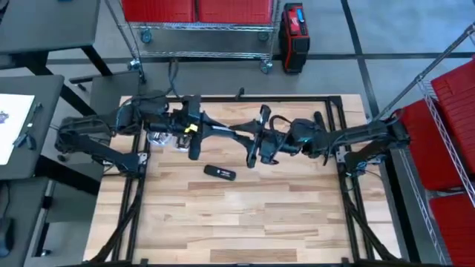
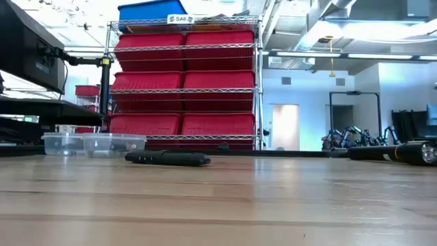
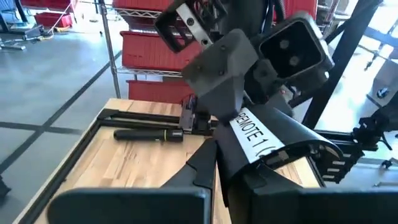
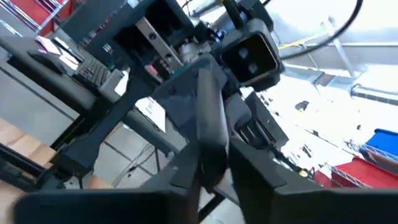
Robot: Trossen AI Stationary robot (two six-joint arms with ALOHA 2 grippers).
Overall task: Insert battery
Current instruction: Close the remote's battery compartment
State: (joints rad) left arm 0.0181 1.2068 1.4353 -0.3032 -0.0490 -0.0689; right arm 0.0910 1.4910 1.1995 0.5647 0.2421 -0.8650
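Nearest to me, a black object lies flat on the bare wood of the table (image 1: 245, 222), about at its centre. It is angled a little, with one end towards 10 o'clock and the other towards 4. Nothing touches it. In the low view it shows as a dark, flat bar (image 2: 167, 158) lying alone on the boards.

Just beyond it, both arms hang over the far half of the table, folded in towards each other. The left gripper (image 1: 194, 148) is at about 11 o'clock from the black object, up off the wood. The right gripper (image 1: 254, 154) is at about 1 o'clock, also raised. They are close together, holding the remote between them. I cannot tell from either wrist view whether the fingers of either gripper are released or clenched.

Farther back at 10 o'clock, clear tubs (image 2: 92, 143) sit under the left arm. A black torch (image 2: 392, 152) lies at the far right edge.

Beyond the table at 12 o'clock stands a wire rack (image 2: 184, 85) of red bins.
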